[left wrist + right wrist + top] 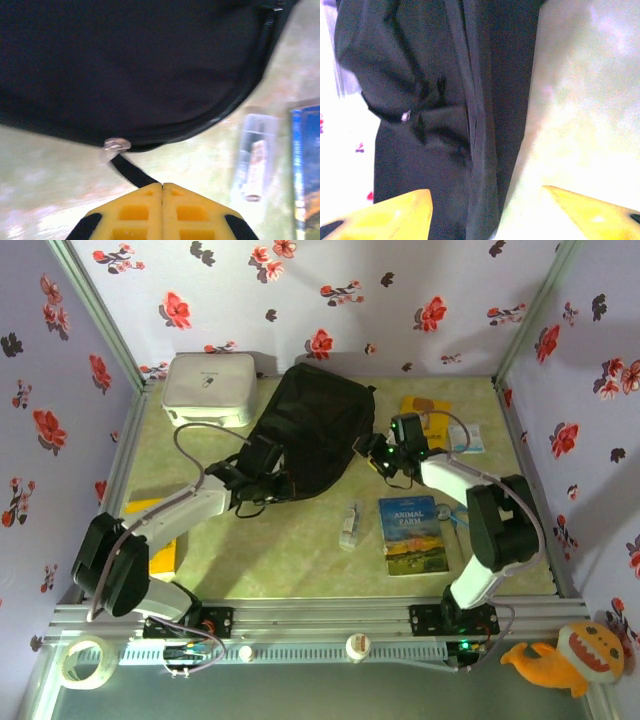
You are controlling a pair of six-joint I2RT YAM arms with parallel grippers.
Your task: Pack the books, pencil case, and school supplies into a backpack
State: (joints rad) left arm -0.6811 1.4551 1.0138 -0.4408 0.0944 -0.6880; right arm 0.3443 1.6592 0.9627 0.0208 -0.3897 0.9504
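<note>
A: Nearest on the desk, we log the blue book lying flat, right of centre.
B: We note the left gripper pinching the black zipper pull. The right gripper is spread over the edge of the backpack, which sits mid-desk.

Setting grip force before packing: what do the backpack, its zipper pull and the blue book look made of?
Backpack: soft black fabric, matte, judging by its creases and sag. Zipper pull: black webbing-like tab on a shiny, probably metal slider. Blue book: thin, flat, printed cover, likely paper; finish unclear.
</note>
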